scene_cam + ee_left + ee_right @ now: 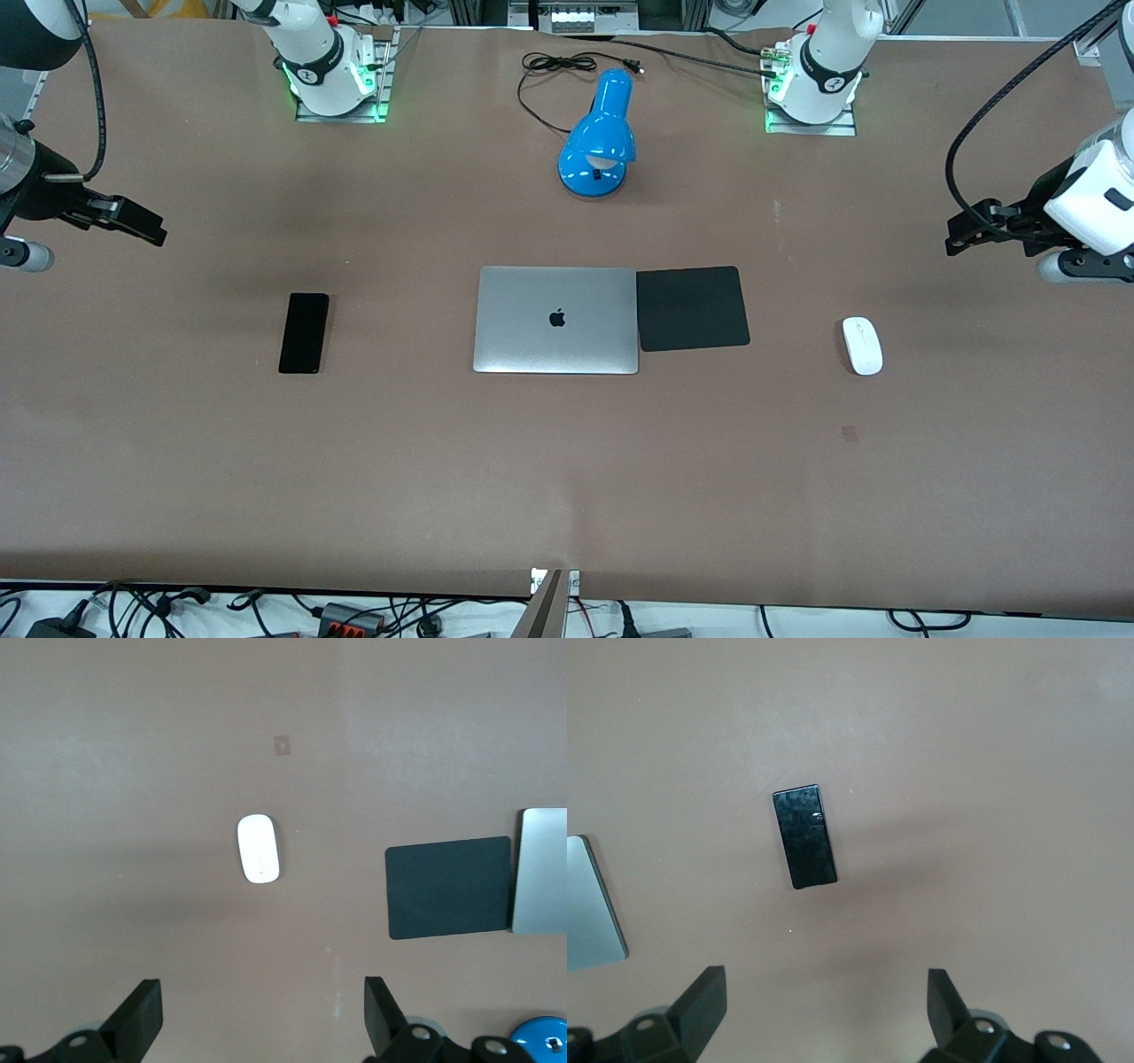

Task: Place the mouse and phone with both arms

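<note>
The white mouse lies on the brown table toward the left arm's end, beside the black mat; it also shows in the left wrist view. The black phone lies flat toward the right arm's end and shows in the right wrist view. My left gripper hangs open and empty high over the table, apart from the mouse; its own view shows it too. My right gripper hangs open and empty over its end, apart from the phone, as its own view shows.
A closed silver laptop lies mid-table with a squarish black mat touching its side toward the mouse. A blue desk lamp with a black cord stands farther from the front camera, between the two arm bases.
</note>
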You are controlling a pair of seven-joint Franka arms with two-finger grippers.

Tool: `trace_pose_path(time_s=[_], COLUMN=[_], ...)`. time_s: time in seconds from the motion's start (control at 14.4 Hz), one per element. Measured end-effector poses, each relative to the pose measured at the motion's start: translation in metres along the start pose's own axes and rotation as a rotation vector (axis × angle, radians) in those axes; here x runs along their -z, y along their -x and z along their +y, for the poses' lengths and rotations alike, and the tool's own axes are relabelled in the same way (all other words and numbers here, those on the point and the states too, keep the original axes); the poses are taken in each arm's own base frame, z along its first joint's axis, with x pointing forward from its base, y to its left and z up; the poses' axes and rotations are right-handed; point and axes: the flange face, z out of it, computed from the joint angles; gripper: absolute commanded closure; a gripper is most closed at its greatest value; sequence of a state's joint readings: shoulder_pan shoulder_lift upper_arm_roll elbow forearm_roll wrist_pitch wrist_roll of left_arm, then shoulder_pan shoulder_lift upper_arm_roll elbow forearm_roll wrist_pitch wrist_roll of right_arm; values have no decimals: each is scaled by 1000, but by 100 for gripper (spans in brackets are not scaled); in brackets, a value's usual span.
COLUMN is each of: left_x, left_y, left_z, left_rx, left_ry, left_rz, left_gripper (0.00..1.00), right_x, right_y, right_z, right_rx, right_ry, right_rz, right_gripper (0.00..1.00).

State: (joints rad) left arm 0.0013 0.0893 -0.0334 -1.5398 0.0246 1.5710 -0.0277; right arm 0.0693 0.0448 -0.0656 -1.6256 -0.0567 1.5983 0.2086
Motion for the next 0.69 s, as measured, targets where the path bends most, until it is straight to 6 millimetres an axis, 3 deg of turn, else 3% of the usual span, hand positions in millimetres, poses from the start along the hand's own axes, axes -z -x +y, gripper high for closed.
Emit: trace_pose_path(time_s=[0.49,0.69], left_x=[0,-1], left_y=[0,0], left_z=[-1,-2], left_rx=[0,1], left_ry=[-10,-10], left_rz=[0,-1], left_gripper=[0,0], right_x=[-1,-21], right_y=[-1,-9], right_z=[0,-5], right_rx=[0,6], right_ry=[1,10], right_rz=[-2,-36], right_gripper=[0,0])
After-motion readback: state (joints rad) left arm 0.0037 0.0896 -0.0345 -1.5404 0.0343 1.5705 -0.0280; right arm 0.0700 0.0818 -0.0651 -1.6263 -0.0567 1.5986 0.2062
